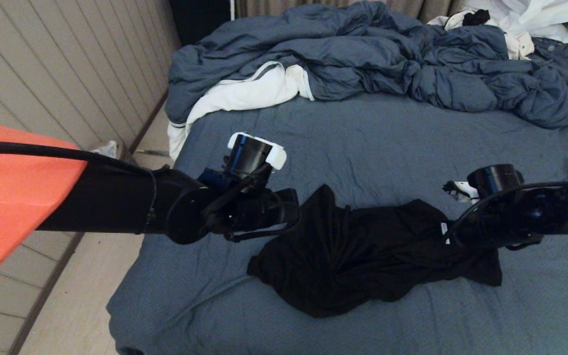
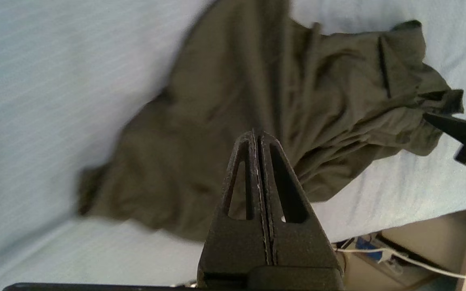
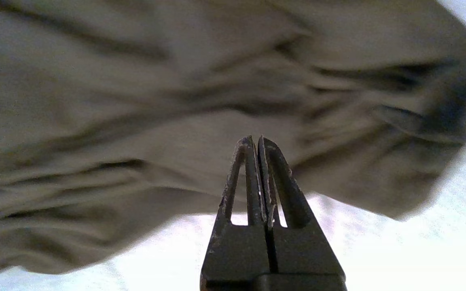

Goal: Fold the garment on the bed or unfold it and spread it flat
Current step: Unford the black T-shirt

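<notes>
A black T-shirt (image 1: 363,256) lies crumpled on the near half of a wide bed (image 1: 372,143) covered by a slate-blue sheet. The shirt is bunched into deep folds and stretched sideways into a long, uneven shape, with one pointed peak of fabric rising toward the far side and a lobe sagging toward the near edge. No print shows on the face that is up. At the shirt's left end sits the left gripper (image 2: 257,137), its arm reaching in from the left over the bed's edge. In the left wrist view its two fingers are pressed together with no cloth between them, the tip over the middle of the shirt. At the shirt's right end sits the right gripper (image 3: 256,141), its arm coming in from the right. Its fingers are likewise pressed together and hold nothing, with folded fabric filling most of the view beyond the tip. Farther back, a puffy blue-grey duvet (image 1: 363,54) is heaped across the head of the bed. A white cloth (image 1: 244,93) spills out from under the duvet at the bed's left side. To the left are a tiled floor and a panelled wall.
</notes>
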Robot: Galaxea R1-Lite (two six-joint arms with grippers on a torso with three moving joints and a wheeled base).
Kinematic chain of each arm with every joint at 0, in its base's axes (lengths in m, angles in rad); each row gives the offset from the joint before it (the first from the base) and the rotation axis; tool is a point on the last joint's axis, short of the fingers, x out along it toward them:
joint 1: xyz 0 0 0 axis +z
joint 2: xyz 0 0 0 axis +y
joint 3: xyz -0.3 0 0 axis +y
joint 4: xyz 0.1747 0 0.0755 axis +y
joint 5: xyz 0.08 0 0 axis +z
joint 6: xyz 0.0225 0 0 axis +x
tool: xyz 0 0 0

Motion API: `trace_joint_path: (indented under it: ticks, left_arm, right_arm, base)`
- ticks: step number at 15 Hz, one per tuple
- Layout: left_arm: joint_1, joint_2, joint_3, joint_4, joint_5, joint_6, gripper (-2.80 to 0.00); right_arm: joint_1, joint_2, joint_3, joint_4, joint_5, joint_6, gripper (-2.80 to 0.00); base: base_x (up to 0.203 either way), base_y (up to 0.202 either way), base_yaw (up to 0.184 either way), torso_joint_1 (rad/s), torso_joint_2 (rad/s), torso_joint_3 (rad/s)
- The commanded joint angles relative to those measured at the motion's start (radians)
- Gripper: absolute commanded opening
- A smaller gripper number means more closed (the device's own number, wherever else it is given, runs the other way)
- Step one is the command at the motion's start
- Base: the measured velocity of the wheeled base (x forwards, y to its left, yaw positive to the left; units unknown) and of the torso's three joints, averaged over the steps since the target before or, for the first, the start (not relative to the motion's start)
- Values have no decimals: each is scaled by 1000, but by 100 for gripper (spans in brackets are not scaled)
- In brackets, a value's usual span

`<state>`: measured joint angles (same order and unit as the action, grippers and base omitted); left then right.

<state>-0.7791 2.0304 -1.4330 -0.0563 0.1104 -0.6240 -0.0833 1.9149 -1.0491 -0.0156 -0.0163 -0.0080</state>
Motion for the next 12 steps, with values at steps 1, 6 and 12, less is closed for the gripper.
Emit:
trace_joint_path:
  ticks: [1, 6, 12]
  left_arm:
    - [-38, 130, -154, 42, 0, 14, -280]
    - [-115, 262, -360, 136, -1, 37, -280]
    - [-121, 307, -354, 128, -2, 21, -280]
  right_arm:
    - [-37, -38, 45, -8, 3, -24, 0]
    - [-78, 6, 101, -44, 69, -57, 0]
    - [-69, 118, 125, -130, 72, -46, 0]
  base:
    - [0, 0, 0, 0, 0, 0]
    - [0, 0, 0, 0, 0, 0]
    - [0, 0, 0, 0, 0, 0]
